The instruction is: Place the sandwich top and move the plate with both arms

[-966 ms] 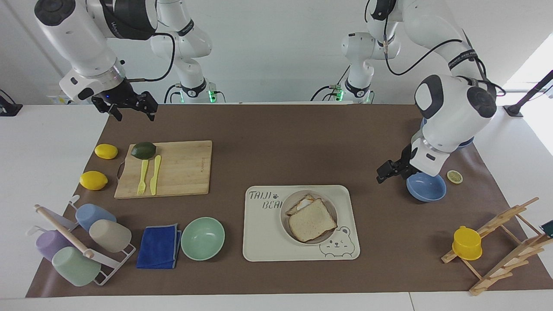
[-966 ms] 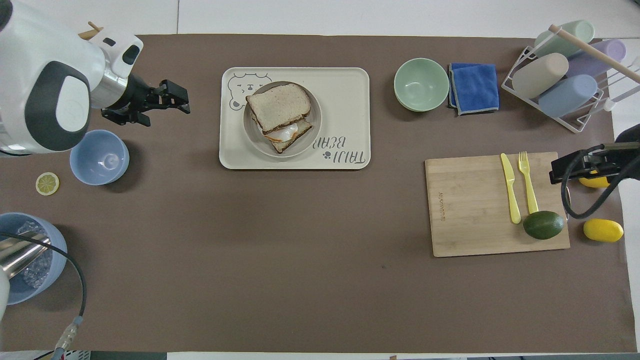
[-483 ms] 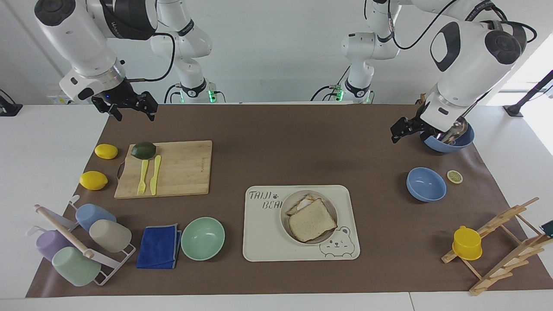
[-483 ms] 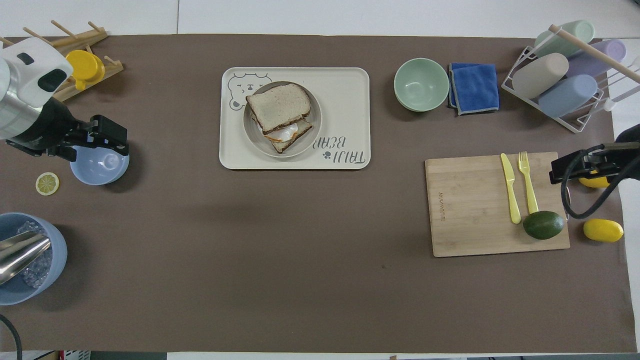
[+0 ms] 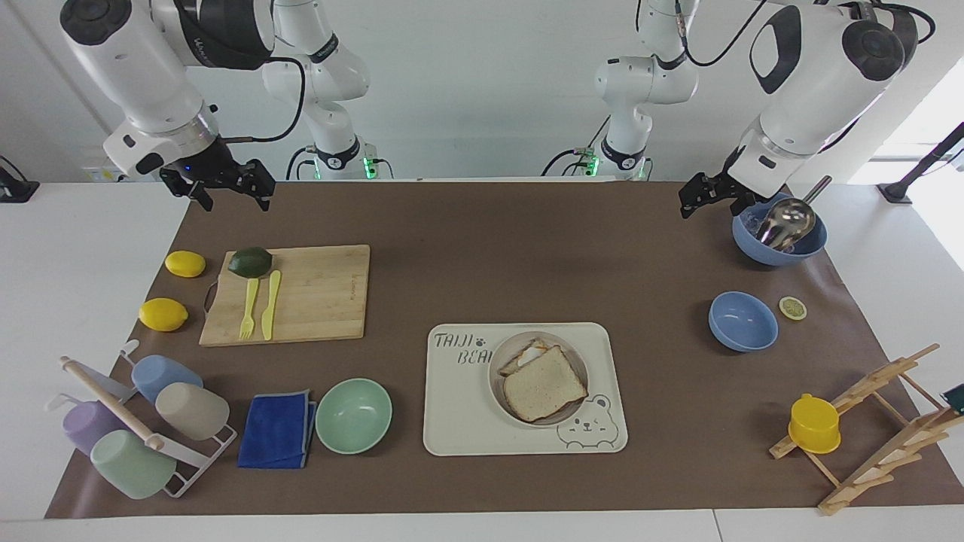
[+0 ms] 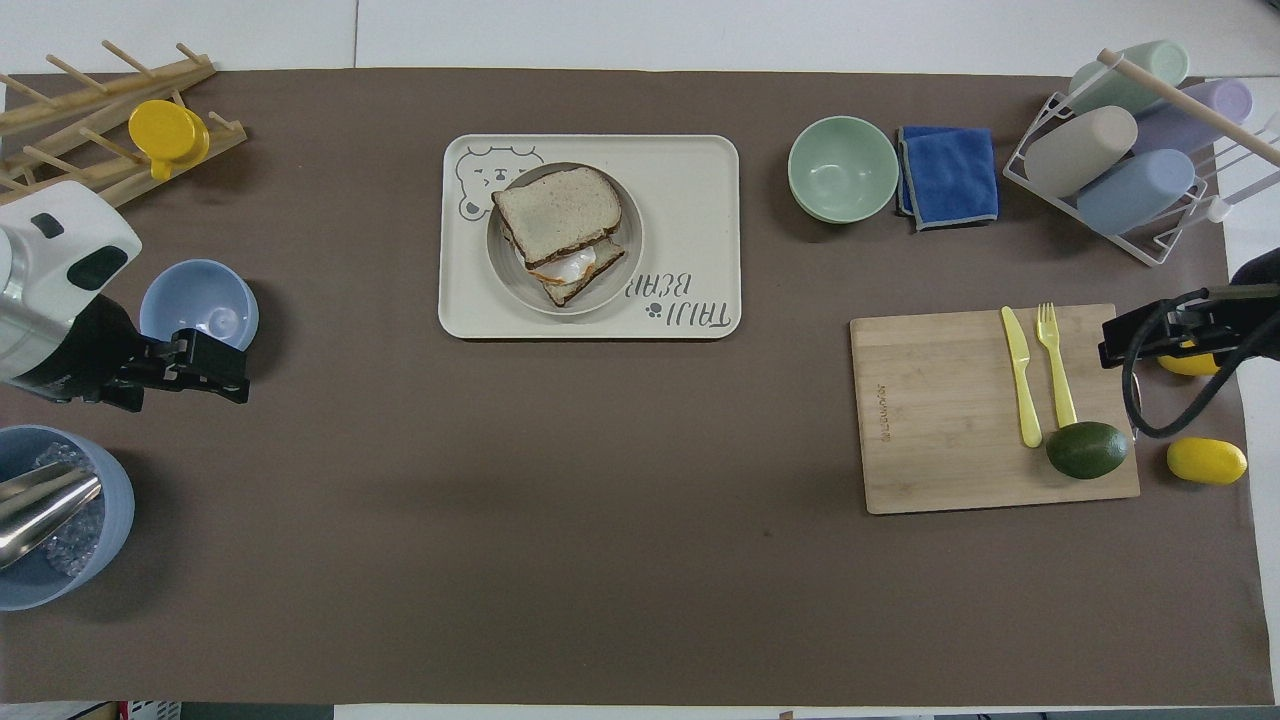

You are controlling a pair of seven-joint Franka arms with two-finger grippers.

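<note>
You've got the sandwich top [image 5: 545, 383] on the egg toast, in the plate [image 5: 499, 382]. Plate move's left, w/ both arms. Left gripper [image 5: 704, 197] & right gripper [image 5: 227, 186] hang released, holding nothing, well apart from it.

Light brown sandwich top [image 5: 544, 383] with darker crust, on beige-grey plate [image 5: 500, 374], cream tray [image 5: 459, 410] printed with grey bear and lettering, mint green bowl [image 5: 353, 415] beside the tray, blue cloth [image 5: 277, 430], yellow lemons [image 5: 163, 314], brown mat [image 5: 489, 256].
</note>
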